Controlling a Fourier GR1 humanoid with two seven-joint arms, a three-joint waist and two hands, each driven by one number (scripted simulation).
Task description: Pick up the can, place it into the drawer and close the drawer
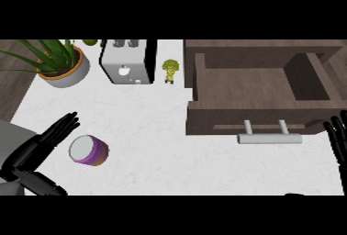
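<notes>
A purple can (88, 150) stands upright on the white worktop (169, 151), just right of the left hand (42, 143), fingers straight, while the resting, open right hand (337, 137) waits beside the open drawer (254, 117).

My right robot hand (337, 137) is cut off by the view's right edge, so only its black fingers show, and my left grey forearm (13, 147) runs out past the left and lower edges. The green spiky plant in its round grey-and-terracotta pot (58, 62) loses its leaf tips at the left and top, and the dark wooden open drawer (254, 112) has its right side clipped. The small yellow-green figure (170, 70) beside the white boxy appliance (127, 62) is too small for me to identify.
</notes>
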